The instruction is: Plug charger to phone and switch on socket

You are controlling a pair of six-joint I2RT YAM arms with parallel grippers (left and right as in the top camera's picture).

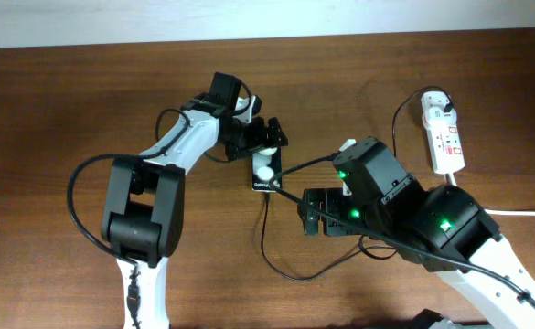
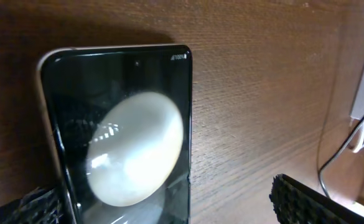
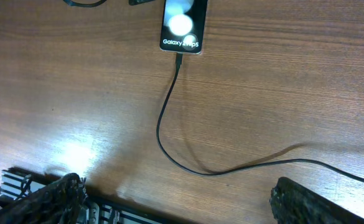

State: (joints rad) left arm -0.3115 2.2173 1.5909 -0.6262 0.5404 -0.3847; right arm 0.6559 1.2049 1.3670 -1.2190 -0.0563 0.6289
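Right wrist view: the right gripper (image 3: 175, 186) is wide open and holds nothing. Ahead of it the charger (image 3: 162, 130) curls over the table (image 3: 281, 93), and its tip touches the near end of the phone (image 3: 182, 25). The left gripper (image 1: 265, 144) is open at the phone's far end. The socket (image 1: 445, 137) lies well apart.

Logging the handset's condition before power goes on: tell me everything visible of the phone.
The phone is a small, flat black rectangle with a glossy face, lying face up on the wooden table. The face shows two white round spots and bears small white lettering near one short end; a pale frame edges it. The charger tip meets the middle of that lettered end, seemingly plugged in. The open left claw sits at the opposite end; contact is unclear.
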